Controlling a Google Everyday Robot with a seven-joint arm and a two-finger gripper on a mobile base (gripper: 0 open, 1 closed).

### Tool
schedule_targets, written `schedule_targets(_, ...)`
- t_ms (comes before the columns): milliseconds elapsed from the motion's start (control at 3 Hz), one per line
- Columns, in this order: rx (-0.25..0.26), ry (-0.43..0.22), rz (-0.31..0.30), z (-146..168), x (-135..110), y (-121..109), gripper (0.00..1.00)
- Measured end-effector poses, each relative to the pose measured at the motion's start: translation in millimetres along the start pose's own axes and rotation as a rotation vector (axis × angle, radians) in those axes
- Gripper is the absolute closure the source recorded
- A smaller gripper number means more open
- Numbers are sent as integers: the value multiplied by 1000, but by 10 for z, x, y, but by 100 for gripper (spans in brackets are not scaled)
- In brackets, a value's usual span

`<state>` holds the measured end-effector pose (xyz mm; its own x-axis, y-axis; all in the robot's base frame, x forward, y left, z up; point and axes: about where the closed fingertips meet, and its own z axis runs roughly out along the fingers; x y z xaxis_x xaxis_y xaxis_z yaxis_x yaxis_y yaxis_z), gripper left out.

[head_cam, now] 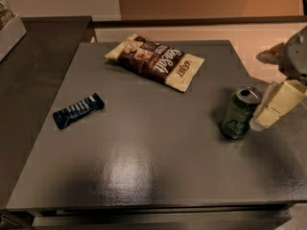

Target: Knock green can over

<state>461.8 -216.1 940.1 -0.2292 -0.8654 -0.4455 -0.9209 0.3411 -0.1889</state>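
Observation:
The green can [239,113] stands upright on the right side of the dark grey table [144,162], silver top and pull tab facing up. My gripper [269,111], cream-coloured, comes in from the right edge of the camera view. It sits just to the right of the can, with its tip at the can's right side near the top. I cannot tell whether it touches the can.
A brown and cream snack bag [156,60] lies flat at the back middle of the table. A small dark blue wrapped bar [78,110] lies on the left. A darker counter [29,66] adjoins the table on the left.

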Motion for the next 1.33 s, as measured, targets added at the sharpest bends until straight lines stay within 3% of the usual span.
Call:
schedule_targets(1000,-67,-239,64,281,78,152,0)
schedule_targets(1333,-78,-277,75,312,55,187,15)
